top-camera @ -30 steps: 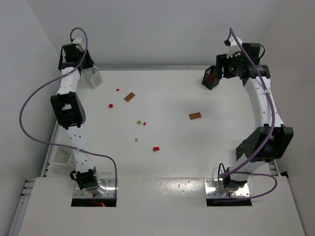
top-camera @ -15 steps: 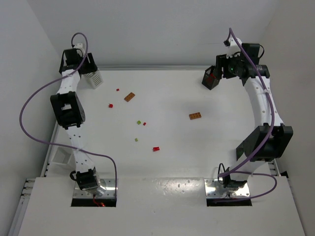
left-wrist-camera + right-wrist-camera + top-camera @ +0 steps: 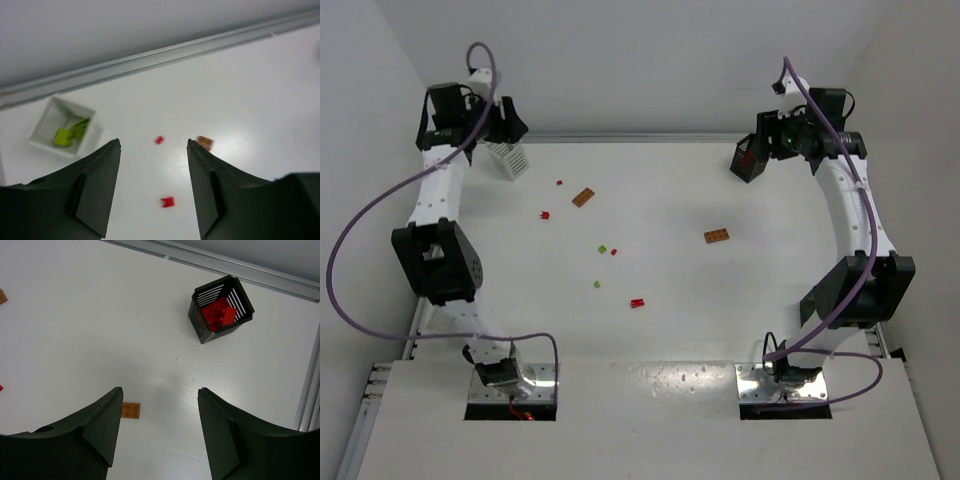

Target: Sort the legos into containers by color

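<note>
Left gripper (image 3: 153, 146) released, jaws apart with nothing between, raised over the far-left corner of the white desk (image 3: 770, 300). Near it, a white slatted plastic basket (image 3: 46, 119) holding yellow-green lego pieces (image 3: 64, 136). Right gripper (image 3: 160, 392) likewise released and empty, above the far-right corner near a black slatted plastic basket (image 3: 199, 326) with red lego bricks (image 3: 216, 312) inside. Loose on the desk between: orange-brown studded plates (image 3: 716, 236), tiny red bits (image 3: 637, 302), tiny yellow-green bits (image 3: 597, 284)
</note>
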Motion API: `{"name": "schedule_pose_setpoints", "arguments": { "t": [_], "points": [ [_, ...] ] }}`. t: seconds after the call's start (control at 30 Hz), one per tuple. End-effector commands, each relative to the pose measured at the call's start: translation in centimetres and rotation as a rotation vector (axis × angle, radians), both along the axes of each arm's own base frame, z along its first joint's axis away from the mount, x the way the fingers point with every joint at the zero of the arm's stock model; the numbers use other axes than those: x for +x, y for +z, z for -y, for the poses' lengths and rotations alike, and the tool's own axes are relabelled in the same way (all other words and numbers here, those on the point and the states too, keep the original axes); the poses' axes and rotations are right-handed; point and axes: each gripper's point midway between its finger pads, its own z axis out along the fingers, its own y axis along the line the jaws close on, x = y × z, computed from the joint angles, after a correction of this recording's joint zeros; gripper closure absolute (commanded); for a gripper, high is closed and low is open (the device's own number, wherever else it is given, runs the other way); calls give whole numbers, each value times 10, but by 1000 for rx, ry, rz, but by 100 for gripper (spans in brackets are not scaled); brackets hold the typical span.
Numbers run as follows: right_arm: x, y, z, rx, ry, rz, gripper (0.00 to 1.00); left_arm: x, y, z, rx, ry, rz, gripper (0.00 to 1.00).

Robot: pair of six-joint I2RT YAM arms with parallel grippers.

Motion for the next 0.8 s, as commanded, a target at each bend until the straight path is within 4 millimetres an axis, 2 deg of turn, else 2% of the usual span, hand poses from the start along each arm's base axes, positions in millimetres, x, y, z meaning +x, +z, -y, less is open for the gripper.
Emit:
{"name": "schedule_pose_setpoints", "arguments": {
  "t": [0.0,0.07,0.1,0.13,0.17,0.2,0.23,0.3,0.33,0.4,0.47,0.57,0.77],
  "points": [
    [1,31,-9,7,31,89,38,-71,-12,105,73,-354,-33,40],
    [-1,31,-9,7,31,89,38,-109,-44,138,94,-464,-100,41],
    [-1,31,-9,7,31,89,38,-143,-88,163,121,-566,-181,41],
    [-2,31,-11,13,40,89,38,-163,-93,172,146,-615,-183,41],
    [-2,27,-11,14,40,80,38,-180,-107,182,161,-663,-209,41],
    [-3,23,-11,14,40,71,38,-199,-123,196,200,-737,-235,41],
    [-3,23,-11,14,40,71,38,-218,-147,199,213,-766,-298,41],
    [-4,24,-10,6,45,81,36,-239,-172,209,234,-818,-391,41],
    [-4,24,-10,6,45,81,34,-249,-185,222,285,-853,-428,43],
    [-5,25,-12,12,52,81,33,-257,-205,230,319,-862,-499,47],
    [-5,25,-12,12,52,81,27,-251,-210,232,327,-780,-504,47],
    [-7,25,-12,11,52,83,25,-234,-209,234,343,-661,-484,47],
    [-11,21,-11,7,45,72,23,-219,-216,228,405,-525,-485,45]
  ]
}}
